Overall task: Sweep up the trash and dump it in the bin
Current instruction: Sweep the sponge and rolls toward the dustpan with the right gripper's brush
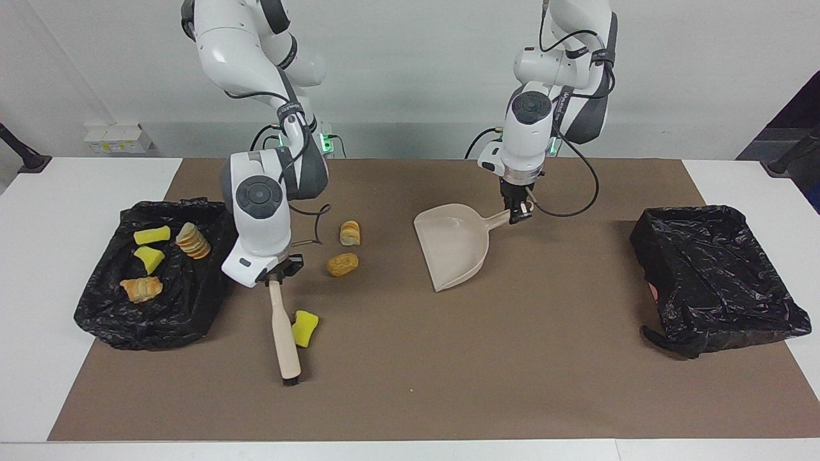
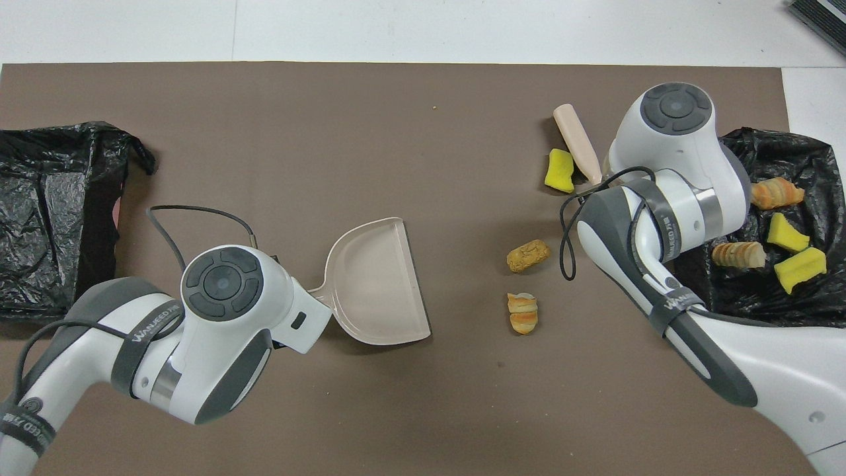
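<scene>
My right gripper (image 1: 274,276) is shut on the handle of a beige brush (image 1: 284,333), whose dark bristle end rests on the brown mat (image 1: 487,358). A yellow sponge wedge (image 1: 304,328) lies right beside the brush, toward the left arm's end; it also shows in the overhead view (image 2: 559,170). Two bread pieces (image 1: 350,232) (image 1: 342,264) lie on the mat nearer to the robots. My left gripper (image 1: 517,212) is shut on the handle of the beige dustpan (image 1: 451,246), which is tilted with its handle up. The dustpan (image 2: 377,284) is empty.
A black-lined bin (image 1: 102,320) at the right arm's end holds several trash bits: yellow sponges (image 1: 152,235) and bread pieces (image 1: 141,289). A second black-lined bin (image 1: 714,275) stands at the left arm's end, with no trash showing in it.
</scene>
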Robot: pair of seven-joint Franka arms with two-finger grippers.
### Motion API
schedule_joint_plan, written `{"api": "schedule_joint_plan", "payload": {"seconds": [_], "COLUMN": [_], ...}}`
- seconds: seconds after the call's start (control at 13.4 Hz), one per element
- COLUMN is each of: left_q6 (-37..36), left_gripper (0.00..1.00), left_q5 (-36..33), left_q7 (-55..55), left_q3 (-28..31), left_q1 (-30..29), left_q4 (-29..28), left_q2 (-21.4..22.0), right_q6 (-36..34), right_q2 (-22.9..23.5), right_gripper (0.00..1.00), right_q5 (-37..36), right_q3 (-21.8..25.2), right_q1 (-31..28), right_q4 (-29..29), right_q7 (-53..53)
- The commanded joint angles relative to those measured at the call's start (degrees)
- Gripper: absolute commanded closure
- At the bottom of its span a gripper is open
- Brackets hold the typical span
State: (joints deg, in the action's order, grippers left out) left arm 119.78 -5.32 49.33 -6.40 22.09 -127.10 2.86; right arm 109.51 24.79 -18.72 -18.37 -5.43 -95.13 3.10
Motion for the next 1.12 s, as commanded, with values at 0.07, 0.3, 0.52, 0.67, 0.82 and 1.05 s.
{"api": "schedule_joint_plan", "payload": {"seconds": [0.07, 0.3, 0.52, 0.67, 0.82, 1.05], "left_q6": [1.1, 1.7, 3.0, 3.3, 3.8, 3.5], "left_gripper": [1.00, 1.00, 1.00, 1.00, 1.00, 1.00], "left_q5": [0.5, 0.5, 0.4, 0.4, 0.4, 0.5], "left_q7": [-1.2, -1.1, -1.1, -1.8, -4.1, -3.5], "left_q3": [0.6, 0.8, 0.9, 0.8, 0.5, 0.5], "left_q1": [0.9, 1.2, 1.0, 1.7, 1.7, 1.9], "left_q4": [-2.2, -2.2, -1.6, -1.9, -1.4, -1.2], "left_q2": [2.1, 2.0, 1.4, 1.6, 1.3, 1.3], "right_q6": [0.3, 0.6, 0.6, 0.8, 0.8, 0.8], "right_q2": [-3.4, -7.1, -9.0, -10.1, -11.0, -12.0], "right_gripper": [1.00, 1.00, 1.00, 1.00, 1.00, 1.00], "right_q5": [3.8, 9.2, 13.7, 16.3, 18.4, 20.8], "right_q3": [-1.7, -2.2, -2.5, -2.7, -2.9, -2.9], "right_q1": [2.8, 6.9, 11.0, 14.3, 16.2, 19.1], "right_q4": [-4.4, -10.2, -12.2, -12.8, -13.5, -14.1], "right_q7": [5.8, 7.9, 8.6, 12.1, 13.9, 15.5]}}
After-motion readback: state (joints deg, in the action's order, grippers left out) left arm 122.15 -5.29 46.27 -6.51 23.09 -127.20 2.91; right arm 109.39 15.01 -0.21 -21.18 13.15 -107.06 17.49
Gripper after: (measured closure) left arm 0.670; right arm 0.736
